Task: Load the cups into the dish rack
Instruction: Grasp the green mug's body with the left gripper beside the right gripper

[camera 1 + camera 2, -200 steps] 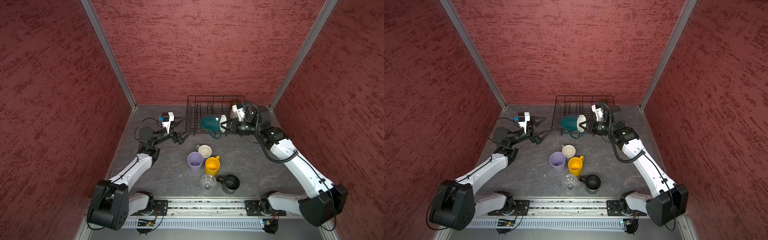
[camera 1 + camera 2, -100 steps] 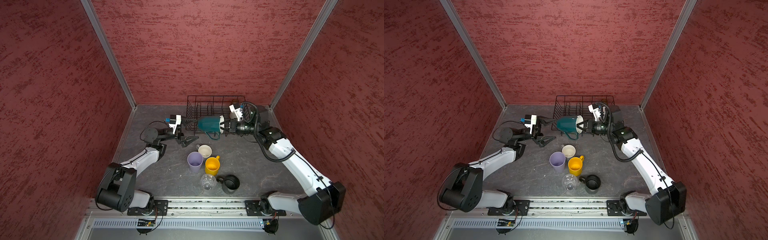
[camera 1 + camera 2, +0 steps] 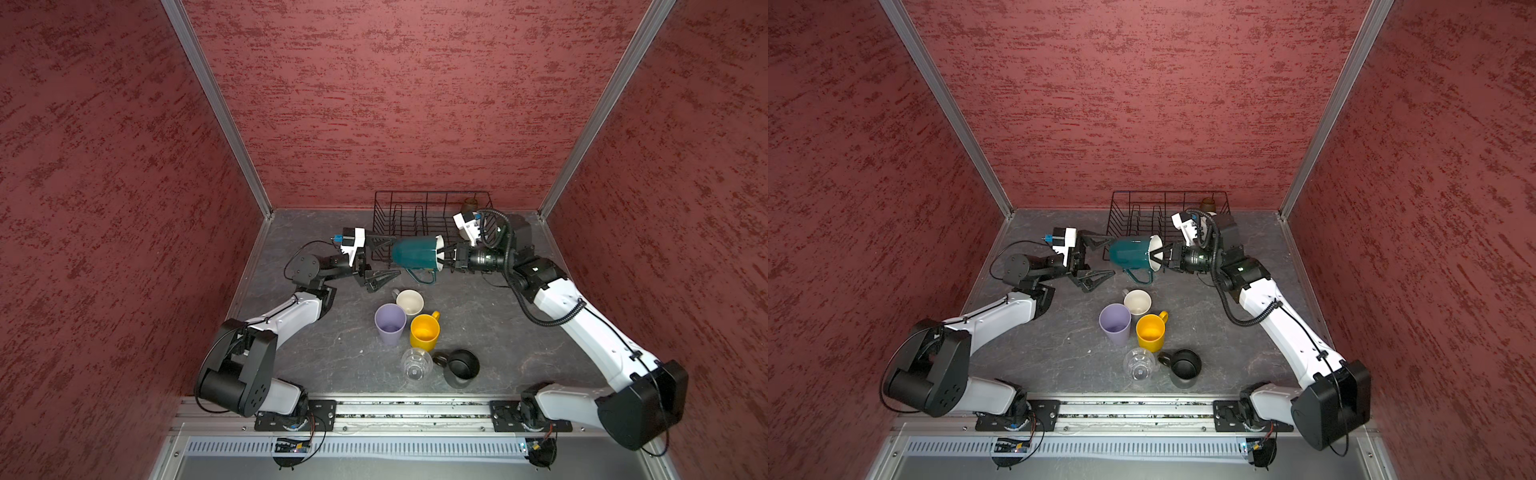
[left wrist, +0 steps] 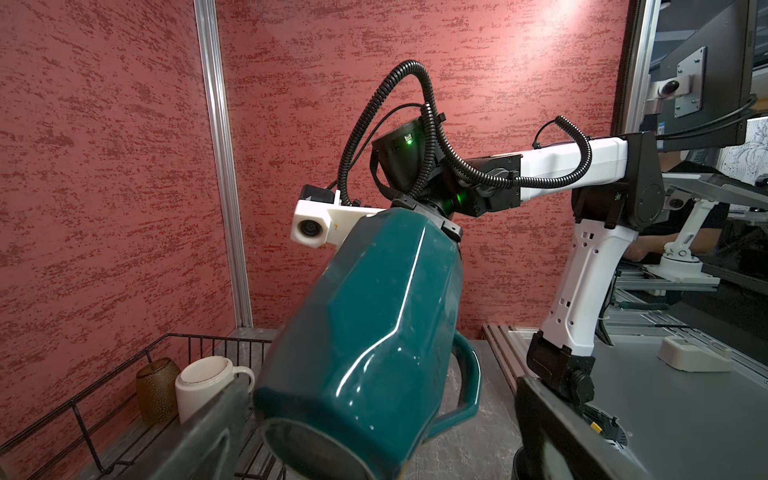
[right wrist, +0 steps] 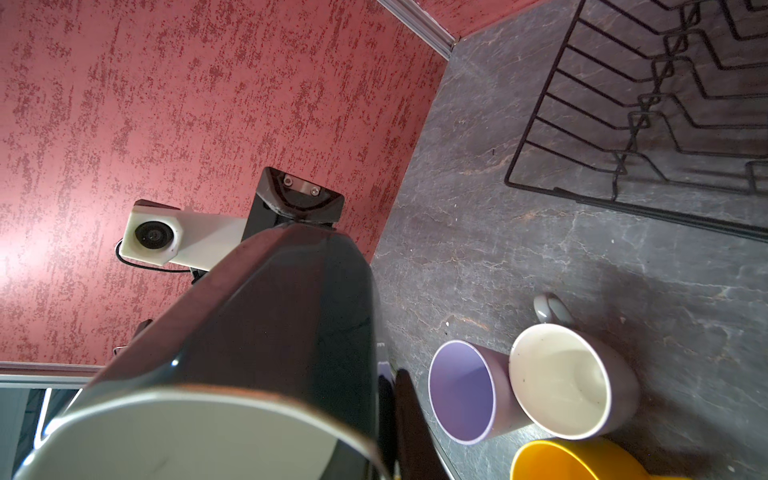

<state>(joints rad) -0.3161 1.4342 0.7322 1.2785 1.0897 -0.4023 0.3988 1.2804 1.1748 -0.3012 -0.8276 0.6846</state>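
Observation:
The teal mug (image 3: 415, 253) (image 3: 1130, 252) lies sideways in the air just in front of the black wire dish rack (image 3: 415, 195) (image 3: 1142, 194). My right gripper (image 3: 444, 258) (image 5: 386, 415) is shut on its white-lined rim, one finger inside. My left gripper (image 3: 397, 254) (image 4: 384, 384) is open, its fingers on either side of the mug's base (image 4: 324, 449). An amber glass (image 3: 469, 205) (image 4: 157, 388) and a white mug (image 4: 203, 386) stand in the rack. On the table stand a lilac tumbler (image 3: 390, 323), grey mug (image 3: 409, 301), yellow mug (image 3: 424, 330), clear glass (image 3: 416, 363) and black mug (image 3: 461, 365).
The red back wall stands right behind the rack and the side walls close in on both sides. The cluster of cups on the table sits just in front of both grippers. The rack's upright prongs (image 5: 648, 108) fill its left part.
My left arm has swung right from the open table until its open fingers bracket the teal mug's base. My right gripper has carried the mug slightly left and nearer.

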